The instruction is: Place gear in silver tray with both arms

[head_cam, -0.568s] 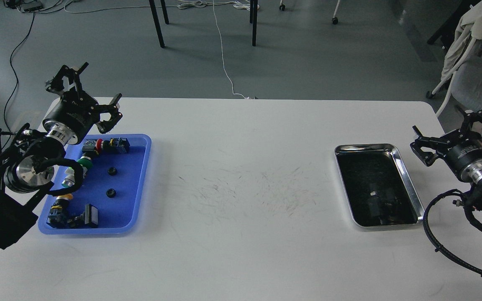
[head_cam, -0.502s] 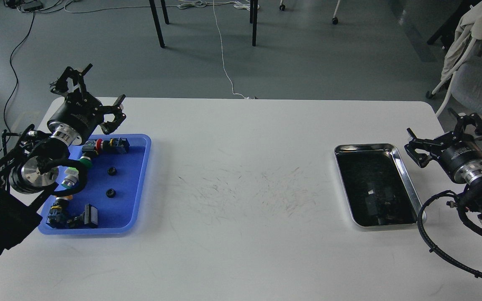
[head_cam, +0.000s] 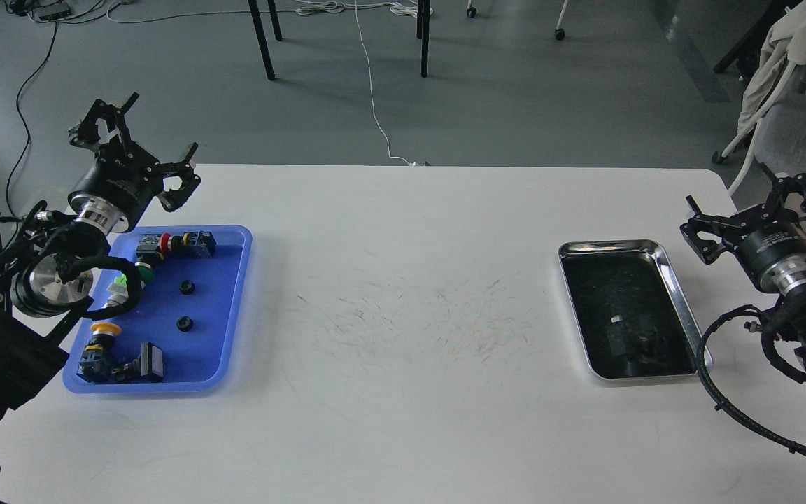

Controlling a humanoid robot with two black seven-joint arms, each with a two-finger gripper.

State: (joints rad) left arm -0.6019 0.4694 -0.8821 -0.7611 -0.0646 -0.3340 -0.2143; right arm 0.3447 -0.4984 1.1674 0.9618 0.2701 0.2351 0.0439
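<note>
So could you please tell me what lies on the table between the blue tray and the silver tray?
Nothing: in the head view, the table between the blue tray and the silver tray is bare apart from faint scuff marks.

On your left a blue plastic tray sits on the white table. In it you see push-button switches, one red-capped at the far end, one green-capped, one yellow-capped nearer. Far off, a white cable crosses the grey floor between black legs.
</note>
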